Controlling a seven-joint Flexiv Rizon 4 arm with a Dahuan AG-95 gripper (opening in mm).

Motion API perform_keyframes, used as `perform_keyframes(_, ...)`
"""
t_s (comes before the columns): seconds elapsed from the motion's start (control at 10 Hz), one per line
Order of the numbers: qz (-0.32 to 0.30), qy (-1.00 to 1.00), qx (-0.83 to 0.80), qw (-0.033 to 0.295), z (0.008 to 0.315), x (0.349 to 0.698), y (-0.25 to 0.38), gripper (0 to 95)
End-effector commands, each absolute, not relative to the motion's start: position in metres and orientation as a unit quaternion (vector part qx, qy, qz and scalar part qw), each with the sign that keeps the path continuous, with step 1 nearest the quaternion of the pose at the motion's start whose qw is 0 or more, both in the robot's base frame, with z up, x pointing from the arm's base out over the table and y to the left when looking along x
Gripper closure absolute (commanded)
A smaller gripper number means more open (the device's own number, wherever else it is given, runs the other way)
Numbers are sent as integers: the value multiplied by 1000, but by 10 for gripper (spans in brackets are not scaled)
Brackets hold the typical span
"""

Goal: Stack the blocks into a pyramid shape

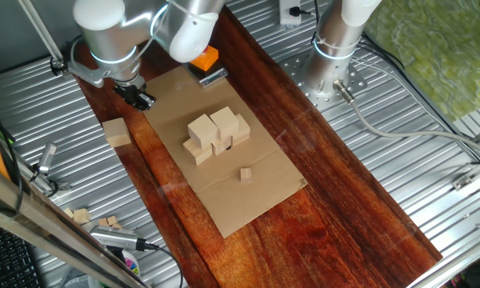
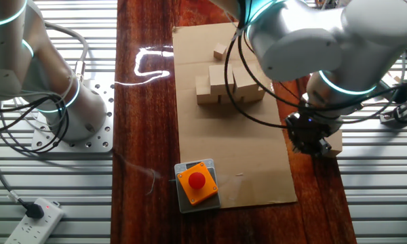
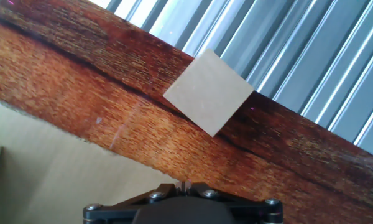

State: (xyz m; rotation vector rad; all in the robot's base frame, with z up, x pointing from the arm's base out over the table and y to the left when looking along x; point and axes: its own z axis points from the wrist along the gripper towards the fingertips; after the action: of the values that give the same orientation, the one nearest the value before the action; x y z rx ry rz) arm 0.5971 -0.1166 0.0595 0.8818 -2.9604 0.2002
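Note:
Several pale wooden blocks (image 1: 216, 134) stand clustered on the cardboard sheet (image 1: 248, 200), two of them resting on top of the lower ones; in the other fixed view this stack (image 2: 228, 85) is in the upper part of the sheet. One loose block (image 1: 116, 131) lies apart at the wooden table's edge, beside the ribbed metal. In the hand view this block (image 3: 208, 92) lies ahead, turned diamond-wise. My gripper (image 1: 139, 98) hovers over the wood between the sheet and that block, jaws together with nothing in them. Its fingertips (image 3: 184, 184) barely show. In the hand view the hand hides none of the loose block (image 2: 334, 144).
A tiny wooden cube (image 1: 246, 174) lies on the cardboard near the stack. The orange box (image 2: 197, 181) with a red button sits at the sheet's far end. A second arm's base (image 1: 332, 56) stands on the metal plate. Small wood pieces (image 1: 82, 216) and tools lie front left.

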Motion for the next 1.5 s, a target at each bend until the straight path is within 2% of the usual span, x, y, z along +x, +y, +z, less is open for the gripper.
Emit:
perform_keyframes(0.1,76,-958,278,15,60,595,-118,950)
perform_keyframes(0.7,55,-947,317,10,60,595,-118,950)
perform_keyframes(1.5,59,-935,350,14,60,595,-118,950)
